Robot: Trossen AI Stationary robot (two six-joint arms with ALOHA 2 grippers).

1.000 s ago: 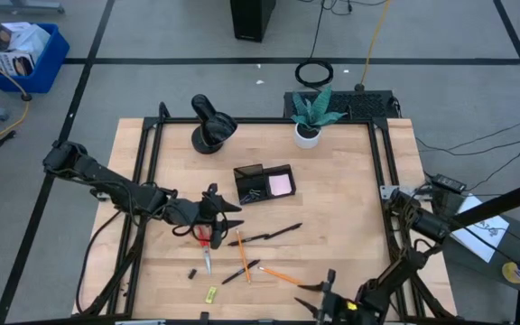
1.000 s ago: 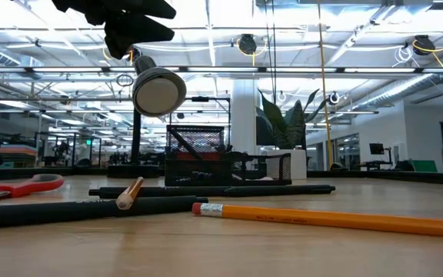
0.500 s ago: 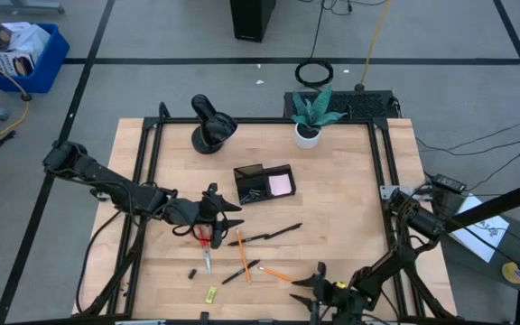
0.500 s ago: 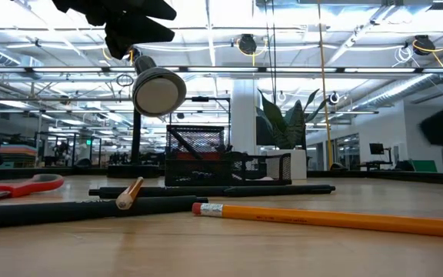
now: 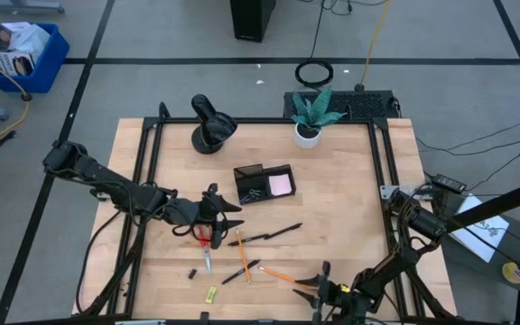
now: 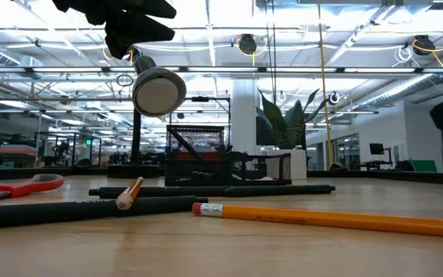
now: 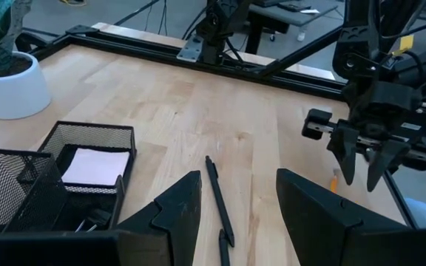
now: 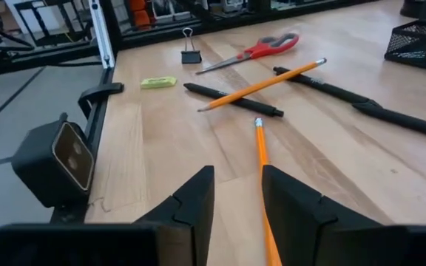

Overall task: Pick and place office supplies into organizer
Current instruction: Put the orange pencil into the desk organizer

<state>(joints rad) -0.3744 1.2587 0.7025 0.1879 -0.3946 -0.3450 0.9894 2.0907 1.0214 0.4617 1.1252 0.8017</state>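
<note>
The black mesh organizer (image 5: 264, 182) stands mid-table with the pink sticky-note pad (image 5: 282, 184) in one compartment. Red-handled scissors (image 5: 204, 239), orange pencils (image 5: 240, 244), black pens (image 5: 273, 235), a black clip (image 5: 191, 273) and a yellow-green piece (image 5: 211, 292) lie on the wood nearer the near edge. My left gripper (image 5: 235, 217) hovers part open well above the table, pointing right, with a black pen (image 7: 219, 199) below its fingers. My right gripper (image 5: 312, 287) is open near the near edge, with one pencil (image 8: 263, 177) lying below the gap between its fingers.
A round black lamp-like object (image 5: 211, 126) and a white plant pot (image 5: 307, 134) stand at the far edge. A black frame rail (image 8: 102, 44) borders the table, with a small camera block (image 8: 54, 159) at the near edge. Bare wood lies right of the organizer.
My right gripper has moved from the near edge a little way toward the table's left and far side, over the near pencil's end, and now shows at the right edge of the low view. The supplies lie as before.
</note>
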